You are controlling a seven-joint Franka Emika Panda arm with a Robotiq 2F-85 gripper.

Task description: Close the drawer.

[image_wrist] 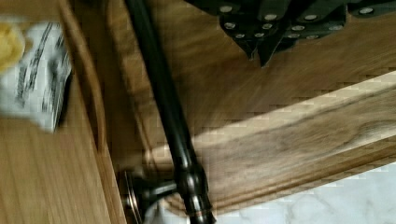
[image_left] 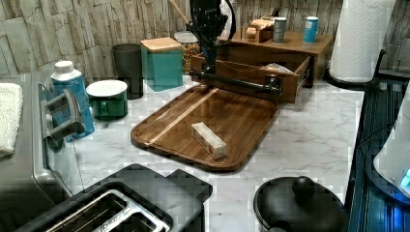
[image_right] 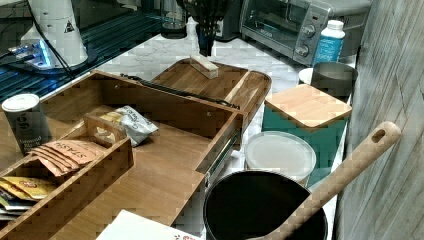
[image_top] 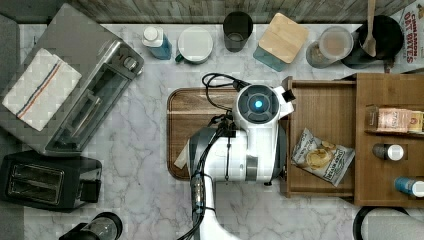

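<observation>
One drawer (image_top: 320, 107), fully open; gripper (image_wrist: 259, 51) shut, empty, beside handle (image_wrist: 163, 102). I'd push squarely mid-bar.

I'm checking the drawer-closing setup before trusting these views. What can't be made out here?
- Gripper: whether it touches the drawer handle; wrist view is blurred, and the arm covers it in the top view.
- Drawer: its handle lies under the arm in the top view.
- Snack bag: print blurred, cut by the wrist view's edge.
</observation>
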